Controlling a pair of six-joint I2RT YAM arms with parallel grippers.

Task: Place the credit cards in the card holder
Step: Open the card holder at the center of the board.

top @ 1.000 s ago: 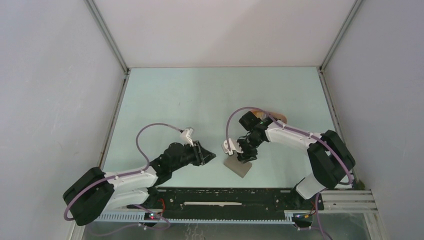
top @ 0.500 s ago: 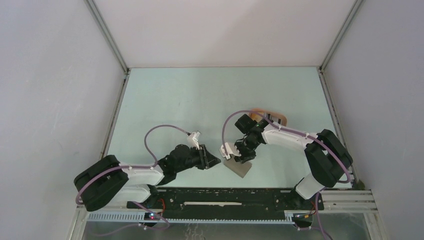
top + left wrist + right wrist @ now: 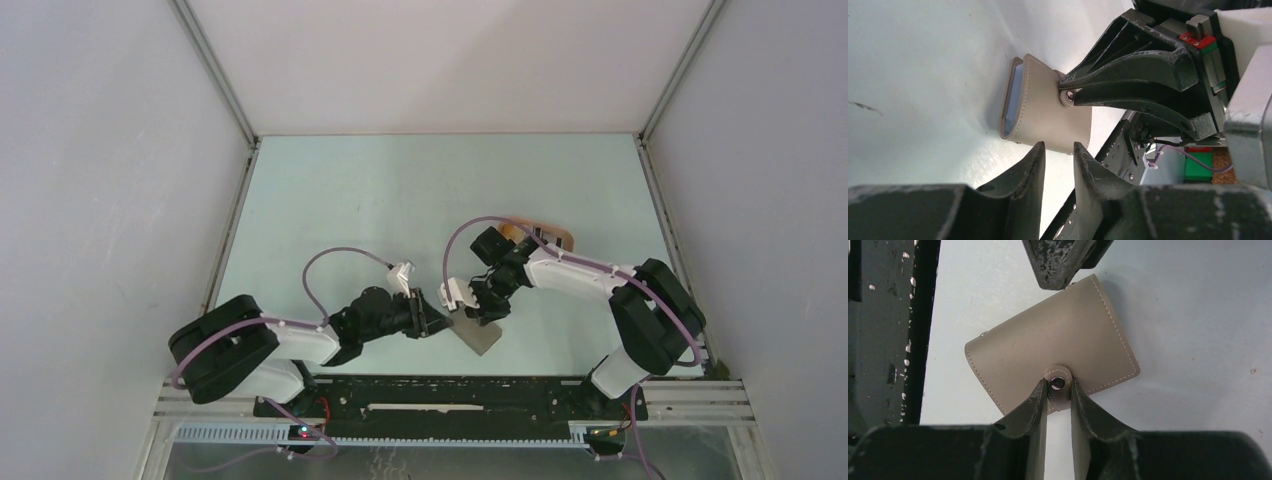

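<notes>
The card holder (image 3: 480, 337) lies flat and folded shut on the table near the front edge, a grey case with a snap tab (image 3: 1058, 383). My right gripper (image 3: 1058, 384) comes down on it from behind, shut on the snap tab. Its black fingers (image 3: 1128, 75) pinch the snap in the left wrist view. My left gripper (image 3: 1059, 146) sits low at the holder's left edge (image 3: 1048, 112), narrowly open with nothing between its fingers. A light blue strip (image 3: 1010, 100) shows inside the holder's end. No other credit cards can be made out.
A peach oval tray (image 3: 556, 234) lies behind the right arm, mostly hidden, with an orange patch (image 3: 511, 229) at its left end. The black base rail (image 3: 450, 395) runs just in front of the holder. Grey walls enclose the table.
My left arm has swung right until its fingertips reach the holder's left edge. My right gripper has narrowed onto the snap tab. The holder has shifted slightly.
</notes>
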